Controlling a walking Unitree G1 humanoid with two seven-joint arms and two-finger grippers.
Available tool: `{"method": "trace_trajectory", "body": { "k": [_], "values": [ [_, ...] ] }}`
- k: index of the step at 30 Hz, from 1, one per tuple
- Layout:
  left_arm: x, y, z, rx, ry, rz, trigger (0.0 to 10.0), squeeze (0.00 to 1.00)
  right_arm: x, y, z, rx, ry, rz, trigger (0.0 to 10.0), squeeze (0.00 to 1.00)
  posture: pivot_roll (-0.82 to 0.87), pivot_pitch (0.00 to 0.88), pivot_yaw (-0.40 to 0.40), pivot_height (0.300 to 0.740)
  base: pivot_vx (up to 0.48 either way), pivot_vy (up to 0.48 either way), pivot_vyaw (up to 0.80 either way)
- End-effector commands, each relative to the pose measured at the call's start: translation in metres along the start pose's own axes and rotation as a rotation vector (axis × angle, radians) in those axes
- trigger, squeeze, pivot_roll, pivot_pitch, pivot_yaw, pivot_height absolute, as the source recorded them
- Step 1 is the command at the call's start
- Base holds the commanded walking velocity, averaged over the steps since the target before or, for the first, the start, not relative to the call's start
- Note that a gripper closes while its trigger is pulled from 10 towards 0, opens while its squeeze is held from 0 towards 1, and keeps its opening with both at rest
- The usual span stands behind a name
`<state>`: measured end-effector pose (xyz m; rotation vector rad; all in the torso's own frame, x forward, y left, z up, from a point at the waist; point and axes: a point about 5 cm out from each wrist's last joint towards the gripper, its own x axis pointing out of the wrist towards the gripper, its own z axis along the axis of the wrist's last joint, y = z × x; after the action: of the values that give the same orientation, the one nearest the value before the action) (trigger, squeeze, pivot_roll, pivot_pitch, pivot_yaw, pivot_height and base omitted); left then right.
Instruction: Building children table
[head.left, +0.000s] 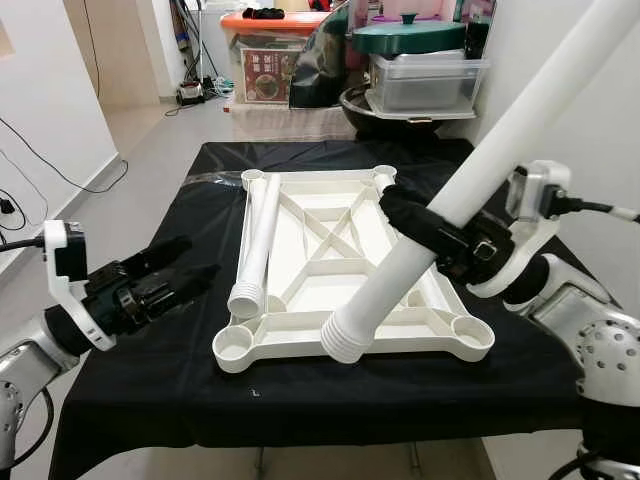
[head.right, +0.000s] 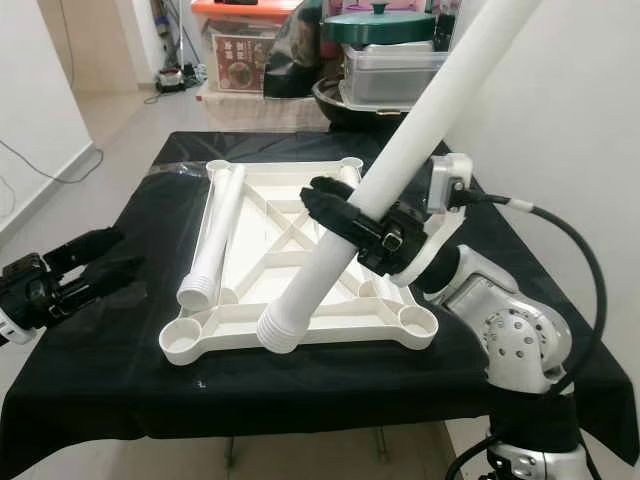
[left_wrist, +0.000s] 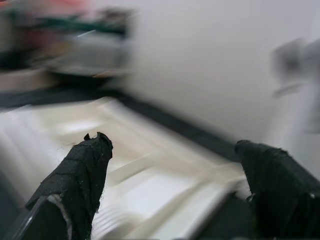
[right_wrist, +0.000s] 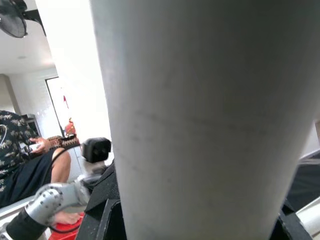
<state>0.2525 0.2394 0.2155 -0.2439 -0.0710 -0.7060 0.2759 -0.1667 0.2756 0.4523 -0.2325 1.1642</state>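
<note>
We clamp our right gripper (head.left: 440, 235) on one white plastic tube leg (head.left: 470, 185), unseated; our left gripper (head.left: 165, 275) hangs spread, empty; a second white leg (head.left: 258, 240) lies loose on the inverted white plastic tabletop (head.left: 330, 285).

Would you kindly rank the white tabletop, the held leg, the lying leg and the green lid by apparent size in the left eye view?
1. white tabletop
2. held leg, though nearness inflates it
3. lying leg
4. green lid

No text can be read. A printed label is seen on the box (head.left: 268, 72) behind the bench, but its characters are too small to be made out.
</note>
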Motion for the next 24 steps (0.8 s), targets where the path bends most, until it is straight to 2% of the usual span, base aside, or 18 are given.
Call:
{"method": "trace_trajectory", "body": {
  "k": [1, 2, 3, 4, 5, 12, 15, 18, 20, 24],
  "values": [
    [-0.003, 0.01, -0.017, 0.028, 0.083, 0.113, 10.0, 0.0, 0.0, 0.002, 0.004, -0.027, -0.024, 0.01, 0.0, 0.0, 0.02, 0.0, -0.019, 0.74, 0.0, 0.0, 0.0],
    [-0.007, 0.016, -0.022, 0.072, 0.135, 0.182, 10.0, 0.0, 0.0, 0.002, 0.001, -0.026, -0.024, 0.017, 0.0, 0.0, 0.02, 0.0, -0.017, 0.74, 0.0, 0.0, 0.0],
    [-0.007, 0.016, -0.022, 0.072, 0.135, 0.182, 10.0, 0.0, 0.0, 0.002, 0.001, -0.026, -0.024, 0.017, 0.0, 0.0, 0.02, 0.0, -0.017, 0.74, 0.0, 0.0, 0.0],
    [-0.012, 0.026, -0.019, 0.099, 0.147, 0.243, 10.0, 0.0, -0.001, 0.001, 0.0, -0.024, -0.027, 0.019, 0.0, 0.0, 0.03, 0.0, -0.017, 0.74, 0.0, 0.0, 0.0],
    [-0.013, 0.029, -0.018, 0.109, 0.149, 0.263, 10.0, 0.0, -0.001, 0.001, 0.0, -0.024, -0.03, 0.02, 0.0, 0.0, 0.03, 0.0, -0.017, 0.74, 0.0, 0.0, 0.0],
    [-0.014, 0.031, -0.014, 0.115, 0.137, 0.268, 10.0, 0.0, -0.001, 0.003, 0.0, -0.023, -0.042, 0.041, 0.0, 0.0, 0.03, 0.0, -0.014, 0.74, 0.0, 0.0, 0.0],
    [-0.01, 0.028, -0.019, 0.111, 0.134, 0.259, 10.0, 0.0, 0.002, 0.013, 0.002, -0.029, -0.078, 0.12, 0.0, 0.0, 0.03, 0.0, -0.012, 0.74, 0.0, 0.0, 0.0],
    [-0.01, 0.028, -0.019, 0.111, 0.134, 0.259, 10.0, 0.0, 0.002, 0.013, 0.002, -0.029, -0.078, 0.12, 0.0, 0.0, 0.03, 0.0, -0.012, 0.74, 0.0, 0.0, 0.0],
    [-0.006, 0.026, -0.025, 0.115, 0.139, 0.253, 10.0, 0.0, 0.009, 0.027, 0.0, -0.06, -0.073, 0.233, 0.0, 0.0, 0.03, 0.0, -0.015, 0.74, 0.0, 0.0, 0.0],
    [-0.004, 0.025, -0.027, 0.111, 0.14, 0.244, 10.0, 0.0, 0.011, 0.032, -0.001, -0.071, -0.057, 0.278, 0.0, 0.0, 0.03, 0.0, -0.02, 0.74, 0.0, 0.0, 0.0]
  ]
}}
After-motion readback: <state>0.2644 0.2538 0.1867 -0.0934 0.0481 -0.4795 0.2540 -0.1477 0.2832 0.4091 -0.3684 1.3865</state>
